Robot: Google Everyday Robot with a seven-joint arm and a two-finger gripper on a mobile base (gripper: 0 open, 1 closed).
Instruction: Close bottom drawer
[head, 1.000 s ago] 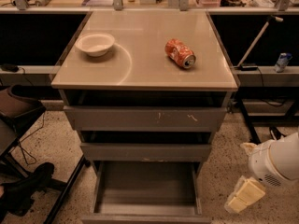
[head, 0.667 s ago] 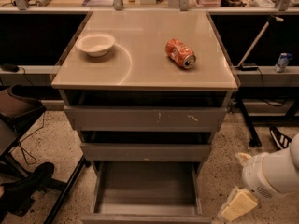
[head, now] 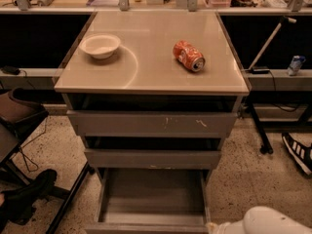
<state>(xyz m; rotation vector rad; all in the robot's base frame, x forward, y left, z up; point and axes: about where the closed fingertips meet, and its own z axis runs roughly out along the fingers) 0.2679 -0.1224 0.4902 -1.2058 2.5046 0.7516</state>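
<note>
The bottom drawer point(head: 152, 195) of the grey cabinet is pulled far out, and its shallow grey tray interior shows. Its flat front point(head: 146, 228) lies at the lower edge of the camera view. My white arm point(head: 265, 222) comes in at the lower right corner. Of my gripper point(head: 212, 227) only a pale tip shows, right beside the drawer front's right corner. The rest of it is cut off by the frame edge.
The top drawer front point(head: 153, 124) with white scratches and the middle drawer front point(head: 152, 158) stand slightly out. On the cabinet top lie a white bowl point(head: 100, 45) and a tipped orange can point(head: 188, 56). A chair base point(head: 29, 189) is at the left, a shoe point(head: 298, 152) and a stand point(head: 263, 57) at the right.
My arm has moved down and left toward the drawer front's right corner. The gripper has dropped mostly below the frame edge. The drawer has not moved.
</note>
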